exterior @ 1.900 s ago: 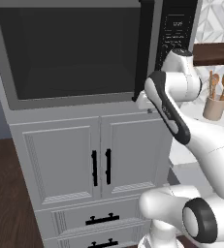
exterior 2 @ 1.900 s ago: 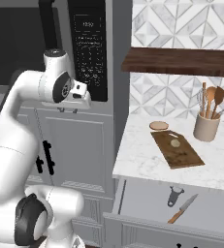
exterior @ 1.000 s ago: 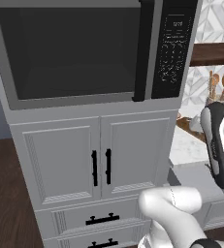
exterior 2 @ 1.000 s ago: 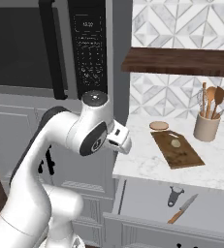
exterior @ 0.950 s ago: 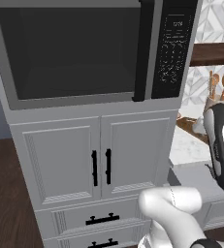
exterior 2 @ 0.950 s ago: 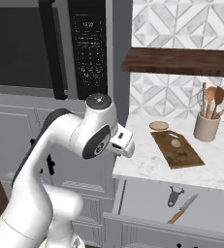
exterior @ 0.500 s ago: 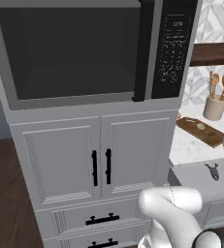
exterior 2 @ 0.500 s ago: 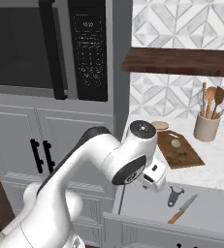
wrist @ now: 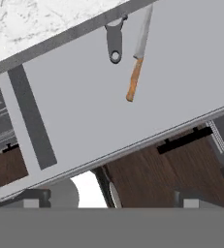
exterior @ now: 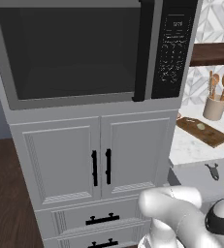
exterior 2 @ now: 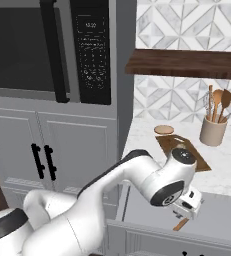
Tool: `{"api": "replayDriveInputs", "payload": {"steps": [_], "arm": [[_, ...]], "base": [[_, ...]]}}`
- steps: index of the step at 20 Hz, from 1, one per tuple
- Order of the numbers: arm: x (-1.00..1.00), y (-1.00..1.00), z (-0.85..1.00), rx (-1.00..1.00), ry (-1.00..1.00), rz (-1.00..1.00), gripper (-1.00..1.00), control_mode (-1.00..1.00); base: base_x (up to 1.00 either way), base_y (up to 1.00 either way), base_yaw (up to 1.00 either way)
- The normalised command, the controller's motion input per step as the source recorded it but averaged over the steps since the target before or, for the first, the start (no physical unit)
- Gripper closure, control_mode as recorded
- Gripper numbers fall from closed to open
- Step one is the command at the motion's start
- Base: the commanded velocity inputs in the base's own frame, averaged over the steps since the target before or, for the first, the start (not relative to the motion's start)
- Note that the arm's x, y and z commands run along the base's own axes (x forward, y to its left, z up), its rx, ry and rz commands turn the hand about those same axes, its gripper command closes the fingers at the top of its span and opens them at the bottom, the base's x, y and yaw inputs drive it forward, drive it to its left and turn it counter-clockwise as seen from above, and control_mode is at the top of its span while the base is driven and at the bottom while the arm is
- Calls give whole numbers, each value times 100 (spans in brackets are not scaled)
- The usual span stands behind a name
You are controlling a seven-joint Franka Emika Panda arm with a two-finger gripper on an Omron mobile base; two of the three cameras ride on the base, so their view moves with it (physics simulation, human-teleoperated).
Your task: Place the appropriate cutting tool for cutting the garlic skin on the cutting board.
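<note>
The knife (wrist: 137, 54), silvery blade and orange-brown handle, lies flat in the open grey drawer (wrist: 181, 77), beside the small dark forked tool (wrist: 114, 40). My gripper (wrist: 112, 199) hangs above the drawer, open, its fingertips (wrist: 34, 198) wide apart with nothing between them; the knife is well ahead of them. From the right base the gripper (exterior 2: 186, 213) sits over the drawer with the knife's handle end (exterior 2: 181, 224) just below it. The dark brown cutting board (exterior: 203, 132) lies on the marble counter with the pale garlic (exterior: 200, 127) on it. My wrist covers part of the board (exterior 2: 166, 143).
A cream crock of wooden spoons (exterior 2: 213, 130) stands behind the board, a round wooden disc (exterior 2: 164, 130) beside it, and a dark wall shelf (exterior 2: 187, 63) above. A built-in microwave (exterior: 84, 48) and cabinet doors (exterior: 101, 162) stand to the left. The drawer front edge (wrist: 133, 147) lies below the hand.
The arm has swung from in front of the microwave to the right and down, past the counter edge, so the hand now hangs over the open drawer. Knife, board and garlic have not moved.
</note>
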Motion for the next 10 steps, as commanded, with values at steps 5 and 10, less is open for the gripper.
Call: {"api": "replayDriveInputs", "payload": {"steps": [5, 10], "arm": [[38, -44, -66, 4, 3, 17, -100, -100], [39, -20, -60, 3, 2, 20, -100, -100]], "base": [[0, 0, 0], [0, 0, 0]]}}
